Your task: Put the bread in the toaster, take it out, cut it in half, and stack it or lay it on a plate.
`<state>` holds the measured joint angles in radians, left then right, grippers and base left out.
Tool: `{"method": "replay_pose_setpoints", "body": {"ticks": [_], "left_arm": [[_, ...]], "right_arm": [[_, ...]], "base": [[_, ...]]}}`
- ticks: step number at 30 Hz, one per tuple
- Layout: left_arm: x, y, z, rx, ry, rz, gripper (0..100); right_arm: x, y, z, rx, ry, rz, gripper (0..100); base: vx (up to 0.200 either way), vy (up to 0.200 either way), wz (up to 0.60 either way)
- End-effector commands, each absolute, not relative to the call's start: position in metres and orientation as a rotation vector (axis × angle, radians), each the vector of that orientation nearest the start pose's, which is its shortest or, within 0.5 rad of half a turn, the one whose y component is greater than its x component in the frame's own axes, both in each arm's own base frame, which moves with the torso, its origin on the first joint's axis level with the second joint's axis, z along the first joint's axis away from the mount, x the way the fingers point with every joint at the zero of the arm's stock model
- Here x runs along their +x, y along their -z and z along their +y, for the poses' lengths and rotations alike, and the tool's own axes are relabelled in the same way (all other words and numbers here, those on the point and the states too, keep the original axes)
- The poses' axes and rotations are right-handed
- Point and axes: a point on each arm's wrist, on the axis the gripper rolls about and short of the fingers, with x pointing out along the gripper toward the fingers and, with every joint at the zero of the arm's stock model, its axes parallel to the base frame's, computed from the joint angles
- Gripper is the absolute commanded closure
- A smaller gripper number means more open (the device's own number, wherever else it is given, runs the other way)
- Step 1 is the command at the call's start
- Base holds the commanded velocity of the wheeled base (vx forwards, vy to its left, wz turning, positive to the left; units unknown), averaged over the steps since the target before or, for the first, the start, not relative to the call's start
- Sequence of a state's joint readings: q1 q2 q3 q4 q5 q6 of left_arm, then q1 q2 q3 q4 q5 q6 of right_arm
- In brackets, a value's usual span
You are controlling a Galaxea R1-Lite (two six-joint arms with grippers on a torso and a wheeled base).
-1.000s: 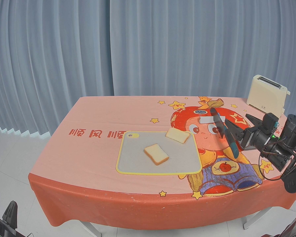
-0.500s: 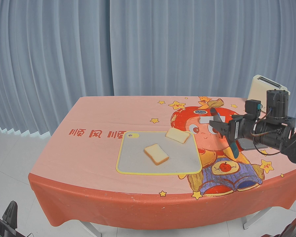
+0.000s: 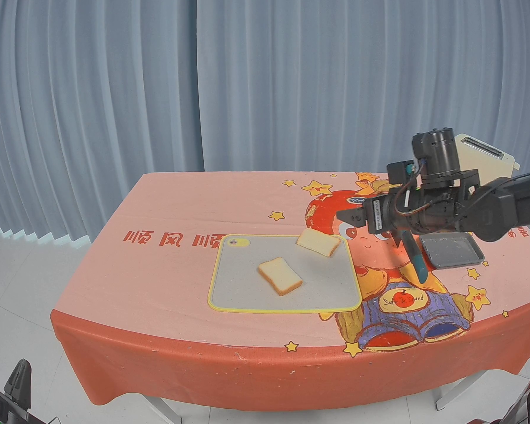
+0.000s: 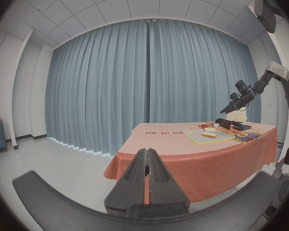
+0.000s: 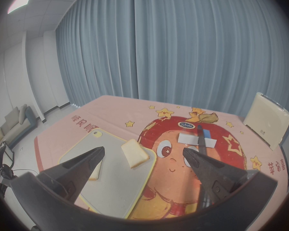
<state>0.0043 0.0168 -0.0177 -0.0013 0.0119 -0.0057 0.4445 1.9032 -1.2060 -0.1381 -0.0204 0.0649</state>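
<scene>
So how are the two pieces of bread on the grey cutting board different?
The near pale bread piece lies wholly on the grey cutting board, about in its middle. The far pale bread piece sits at the board's far right corner and sticks out over the yellow rim. The near piece's long side runs slantwise toward the robot, and the far piece's runs more across. Both are pale with a brown crust and look about the same size.

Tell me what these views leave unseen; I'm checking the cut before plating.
Head view: the right arm covers the blade of the teal-handled knife.
Head view: that arm's wrist hides part of the cream toaster; inside its slot is unseen.
Right wrist view: a finger of the open right tool covers most of one brown-crusted bread half.
Left wrist view: the yellow-rimmed grey cutting board's load is too small to judge.
</scene>
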Motion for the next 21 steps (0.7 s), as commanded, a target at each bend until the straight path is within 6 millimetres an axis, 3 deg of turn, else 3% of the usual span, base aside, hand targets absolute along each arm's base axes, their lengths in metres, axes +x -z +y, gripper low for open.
{"method": "replay_pose_setpoints", "body": {"ticks": [1,8,17,21], "left_arm": [[-0.021,-0.076,0.0,-0.006,-0.017,0.017,100],[-0.021,-0.076,0.0,-0.006,-0.017,0.017,100],[-0.021,-0.076,0.0,-0.006,-0.017,0.017,100],[-0.021,-0.076,0.0,-0.006,-0.017,0.017,100]], "right_arm": [[0.359,-0.135,0.175,-0.092,-0.389,0.659,0],[0.376,-0.115,0.186,-0.115,-0.347,0.674,0],[0.383,-0.118,0.193,-0.053,-0.329,0.655,0],[0.392,-0.112,0.205,-0.013,-0.346,0.652,0]], "base": [[0.0,0.0,0.0],[0.0,0.0,0.0],[0.0,0.0,0.0],[0.0,0.0,0.0]]}}
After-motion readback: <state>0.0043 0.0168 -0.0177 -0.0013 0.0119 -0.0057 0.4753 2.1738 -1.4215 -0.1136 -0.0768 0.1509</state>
